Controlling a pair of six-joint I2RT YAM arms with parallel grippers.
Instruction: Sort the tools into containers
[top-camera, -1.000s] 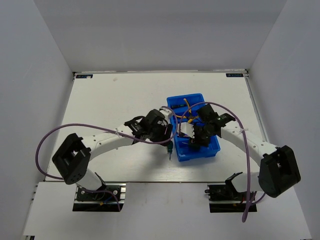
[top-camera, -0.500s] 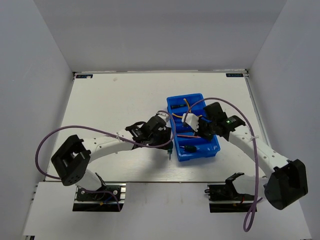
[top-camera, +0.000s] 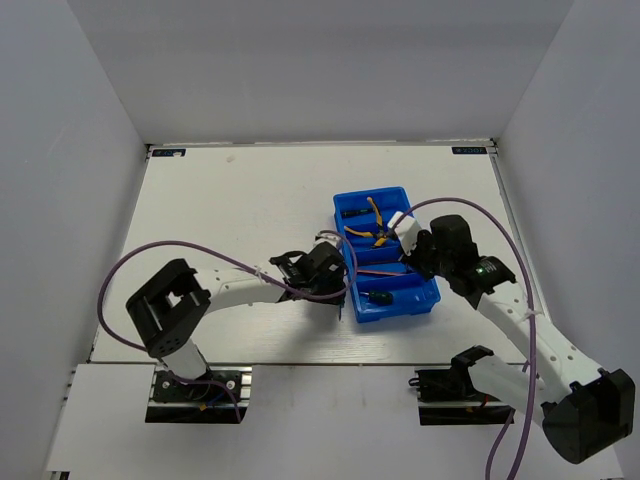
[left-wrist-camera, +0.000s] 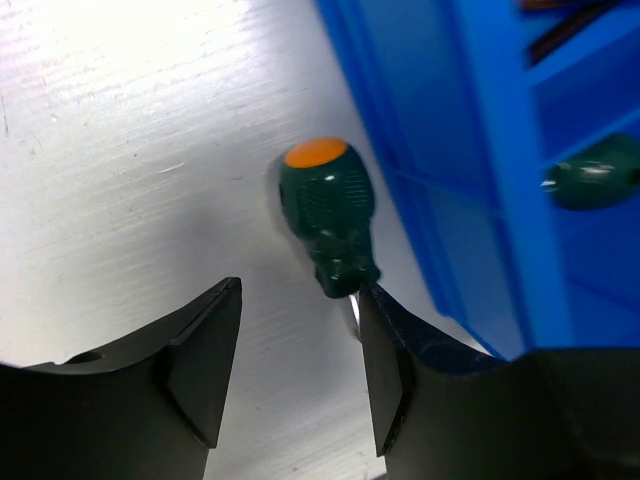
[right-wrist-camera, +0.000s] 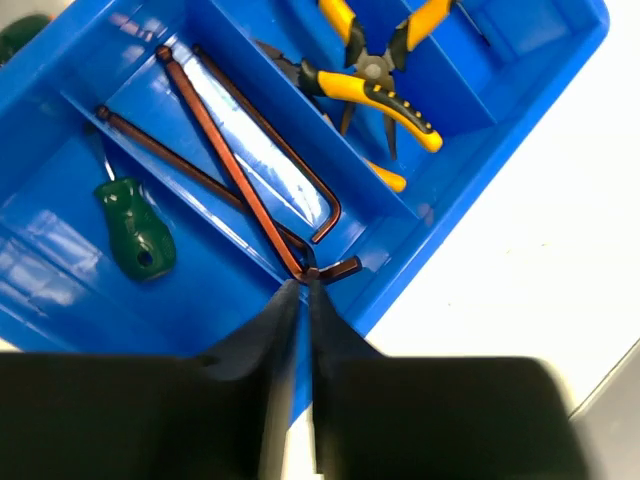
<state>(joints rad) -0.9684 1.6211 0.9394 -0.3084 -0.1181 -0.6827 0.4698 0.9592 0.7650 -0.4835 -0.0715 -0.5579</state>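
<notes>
1. A stubby dark-green plastic screwdriver with an orange end cap (left-wrist-camera: 325, 215) lies flat on the table, just beside the outer wall of the bright blue rectangular plastic tray (left-wrist-camera: 470, 150). Its long axis runs roughly along that wall. The cap points away from the left gripper (left-wrist-camera: 297, 300) and the narrow neck points towards it.
2. The left gripper's two black fingers are spread wide and hang low over the table. The screwdriver's neck sits between them, close against the right-hand finger; I cannot tell whether it touches.
3. The right gripper (right-wrist-camera: 300, 285) has its fingers pressed together with only a slit between them. It is poised over the tray at the bend of one hex key, and contact cannot be judged.
4. Three brown L-shaped metal hex keys (right-wrist-camera: 235, 160) lie slantwise in one long compartment. Two yellow-handled pliers (right-wrist-camera: 375, 85) lie crossed in the next compartment.
5. A second green stubby tool (right-wrist-camera: 135, 232) rests in the tray compartment nearest the arm bases.
6. The white table (top-camera: 230, 210) shows a faint wood-like grain. Plain pale walls (top-camera: 300, 70) enclose it on three sides.
7. The tray's plastic is glossy and is divided by raised ridges.
</notes>
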